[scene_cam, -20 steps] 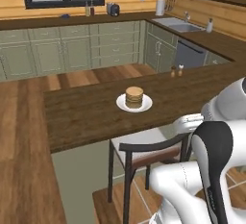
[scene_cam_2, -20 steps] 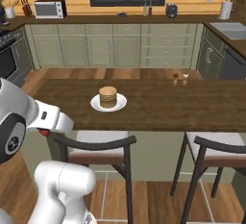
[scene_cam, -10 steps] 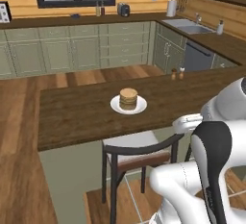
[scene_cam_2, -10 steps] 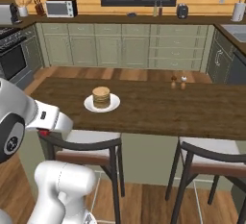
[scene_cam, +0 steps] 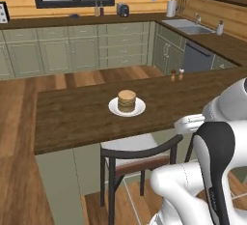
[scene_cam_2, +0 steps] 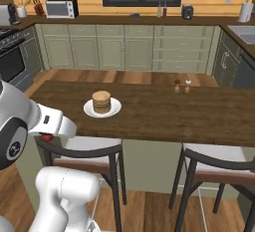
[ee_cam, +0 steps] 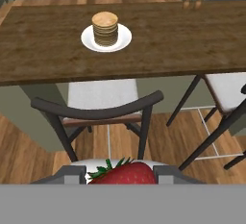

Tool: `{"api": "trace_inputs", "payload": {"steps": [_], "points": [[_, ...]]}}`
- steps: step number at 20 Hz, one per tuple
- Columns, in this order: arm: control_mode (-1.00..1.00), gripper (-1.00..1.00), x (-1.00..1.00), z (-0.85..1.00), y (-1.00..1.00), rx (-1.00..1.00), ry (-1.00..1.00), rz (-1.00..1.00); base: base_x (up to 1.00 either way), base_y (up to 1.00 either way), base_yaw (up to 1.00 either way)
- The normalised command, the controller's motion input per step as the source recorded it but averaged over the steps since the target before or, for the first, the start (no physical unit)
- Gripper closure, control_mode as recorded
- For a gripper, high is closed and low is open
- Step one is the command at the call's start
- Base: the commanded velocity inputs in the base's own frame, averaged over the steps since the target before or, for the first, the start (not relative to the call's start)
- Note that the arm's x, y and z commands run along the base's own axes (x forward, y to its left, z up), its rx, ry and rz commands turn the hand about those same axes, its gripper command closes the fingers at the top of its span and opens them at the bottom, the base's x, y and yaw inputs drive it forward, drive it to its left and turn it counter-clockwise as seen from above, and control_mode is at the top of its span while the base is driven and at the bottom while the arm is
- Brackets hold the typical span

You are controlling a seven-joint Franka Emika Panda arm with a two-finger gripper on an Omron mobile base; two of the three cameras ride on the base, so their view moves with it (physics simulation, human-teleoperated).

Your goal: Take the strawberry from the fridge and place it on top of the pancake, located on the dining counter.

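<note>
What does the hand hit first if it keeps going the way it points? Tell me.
Probably the dark chair just below the dining counter. The hand, shut on the strawberry, aims low of the pancake; depth is unclear.

Between you and the tabletop (ee_cam: 57, 50) stands a dark chair (ee_cam: 98, 110); its curved backrest rises just below the tabletop's near edge, so pass above it. A second chair (ee_cam: 226, 91) stands to the right. The pancake (ee_cam: 105, 28) sits mid-tabletop with bare wood all around. The two small shakers (ee_cam: 193, 0) stand near the far right edge, well apart from it.
</note>
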Motion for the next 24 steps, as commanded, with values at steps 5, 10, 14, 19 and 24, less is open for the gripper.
{"api": "trace_inputs", "payload": {"steps": [5,10,14,19,24], "points": [[1.00,1.00,0.00,0.00,0.00,0.00,0.00,0.00,-0.05,0.49,0.00],[1.00,1.00,0.00,0.00,0.00,0.00,0.00,0.00,-0.12,0.27,0.01],[1.00,1.00,0.00,0.00,0.00,0.00,0.00,0.00,-0.39,0.24,0.03],[1.00,1.00,0.00,0.00,0.00,0.00,0.00,0.00,-0.08,0.21,0.02],[1.00,1.00,0.00,0.00,0.00,0.00,0.00,0.00,0.27,0.15,0.00]]}}
